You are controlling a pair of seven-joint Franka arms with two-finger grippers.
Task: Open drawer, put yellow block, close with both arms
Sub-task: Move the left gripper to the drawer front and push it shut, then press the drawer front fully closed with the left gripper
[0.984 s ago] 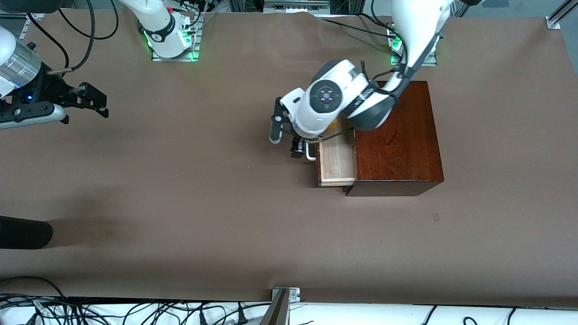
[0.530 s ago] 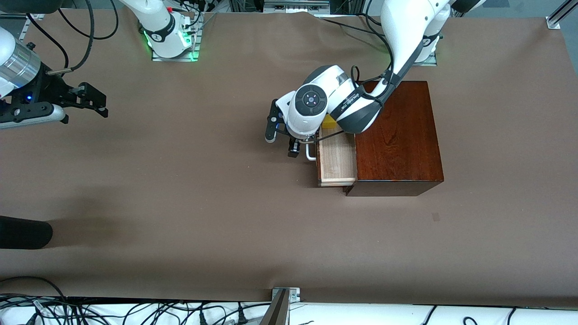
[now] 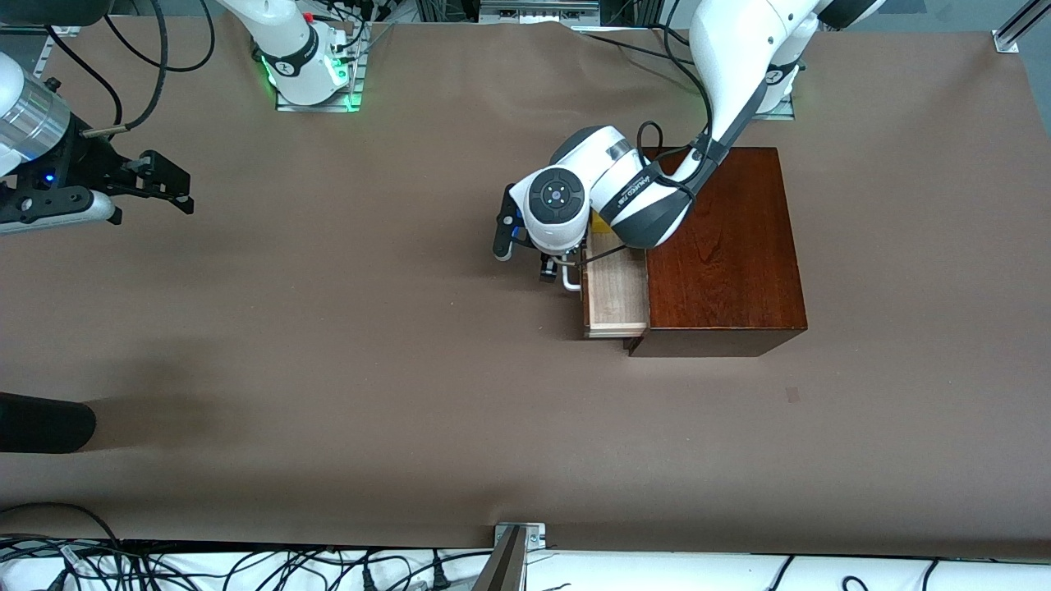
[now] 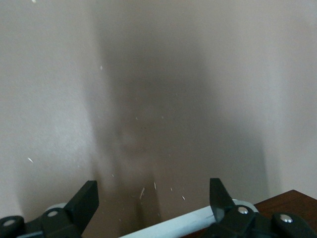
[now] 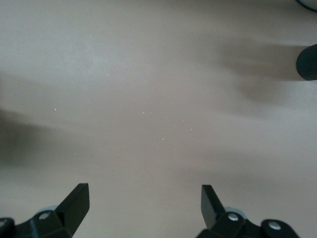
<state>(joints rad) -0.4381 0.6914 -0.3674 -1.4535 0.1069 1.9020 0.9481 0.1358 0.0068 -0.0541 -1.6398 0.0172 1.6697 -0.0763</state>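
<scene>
The dark mahogany box [image 3: 722, 246] stands toward the left arm's end of the table. Its drawer [image 3: 614, 295] is partly pulled out, and the pale wood tray shows. A sliver of the yellow block [image 3: 601, 220] shows in the tray, mostly hidden under the left arm's wrist. My left gripper [image 3: 552, 267] is at the drawer's white handle [image 3: 568, 279]. It is open, and the handle bar [image 4: 198, 220] runs across between its fingers [image 4: 89, 198]. My right gripper [image 3: 187, 190] waits open over bare table at the right arm's end, with nothing between its fingers [image 5: 77, 198].
A black cylindrical object [image 3: 41, 423] juts in over the table's edge at the right arm's end, nearer to the front camera, and also shows in the right wrist view [image 5: 307, 62]. Cables lie along the table's near edge [image 3: 246, 566].
The left arm has lowered and swung over the drawer's front. The drawer has slid a little way into the box. The right arm has barely moved.
</scene>
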